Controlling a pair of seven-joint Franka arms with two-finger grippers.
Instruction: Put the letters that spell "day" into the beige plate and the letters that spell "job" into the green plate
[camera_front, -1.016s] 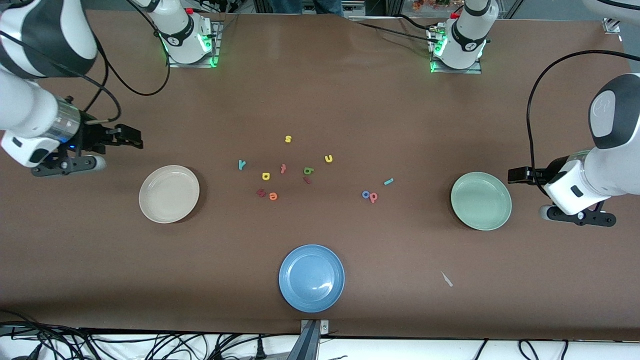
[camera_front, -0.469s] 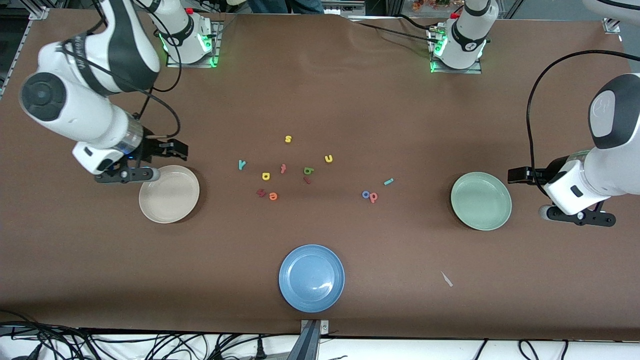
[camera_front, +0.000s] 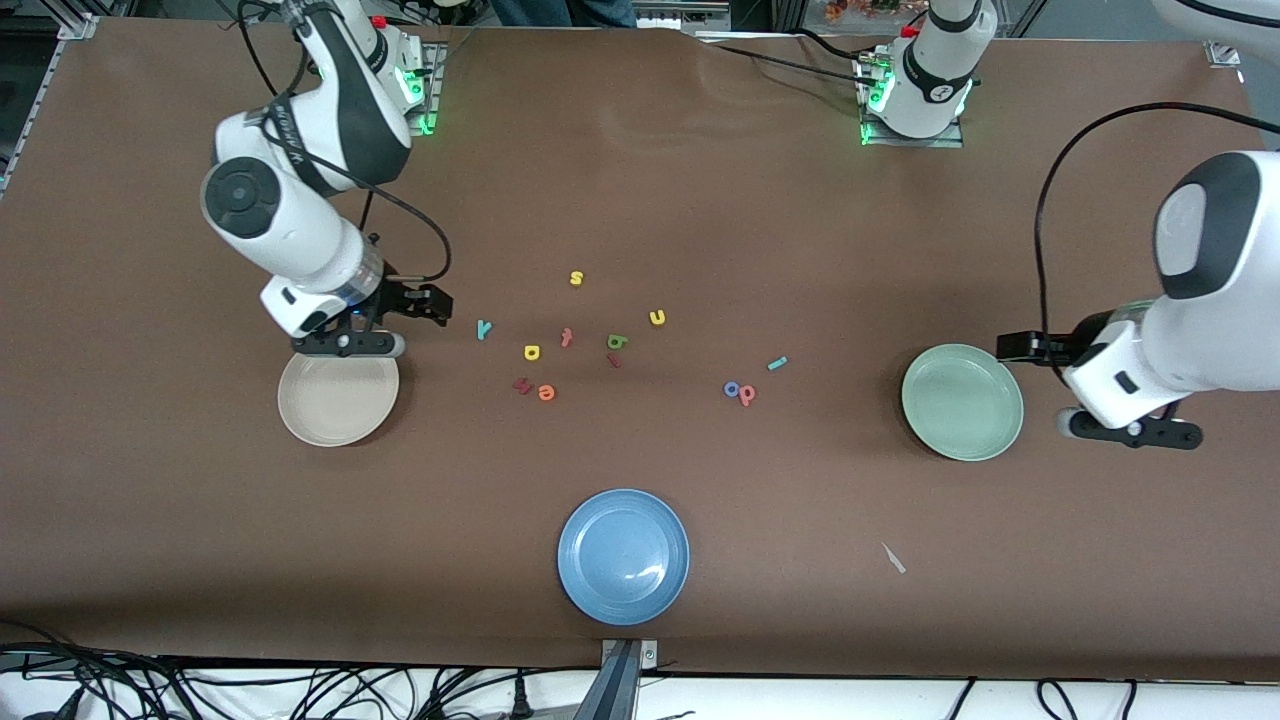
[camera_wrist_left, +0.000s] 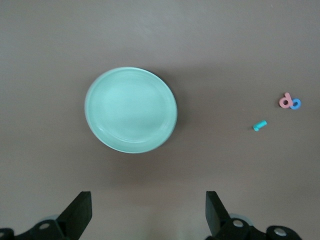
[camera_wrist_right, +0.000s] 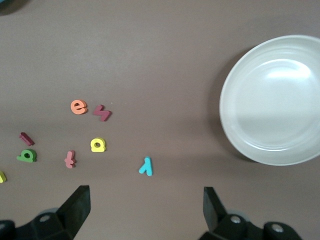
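The teal "y" (camera_front: 484, 329) (camera_wrist_right: 145, 166), yellow rounded letter (camera_front: 531, 352) (camera_wrist_right: 97, 145) and green rounded letter (camera_front: 617, 342) (camera_wrist_right: 26, 155) lie mid-table. Toward the left arm's end lie the teal "j" (camera_front: 777, 363) (camera_wrist_left: 259, 125), the blue "o" (camera_front: 731, 388) (camera_wrist_left: 296, 104) and, touching it, the pinkish-red letter (camera_front: 747, 394) (camera_wrist_left: 285, 101). My right gripper (camera_front: 438, 305) (camera_wrist_right: 145, 200) hangs open and empty between the beige plate (camera_front: 320, 425) (camera_wrist_right: 275, 100) and the "y". My left gripper (camera_front: 1010, 347) (camera_wrist_left: 148, 205) is open and empty beside the green plate (camera_front: 962, 402) (camera_wrist_left: 131, 110).
A blue plate (camera_front: 623, 556) sits near the front edge. Among the letters lie a yellow "s" (camera_front: 576, 278), a yellow "u" (camera_front: 657, 317), a red "t" (camera_front: 566, 337), an orange "e" (camera_front: 545, 392) and two dark red pieces (camera_front: 521, 385). A pale scrap (camera_front: 893, 558) lies toward the front.
My right arm has swung in from its end of the table, past the beige plate, toward the "y". My left arm has edged slightly toward the green plate. Both stayed open.
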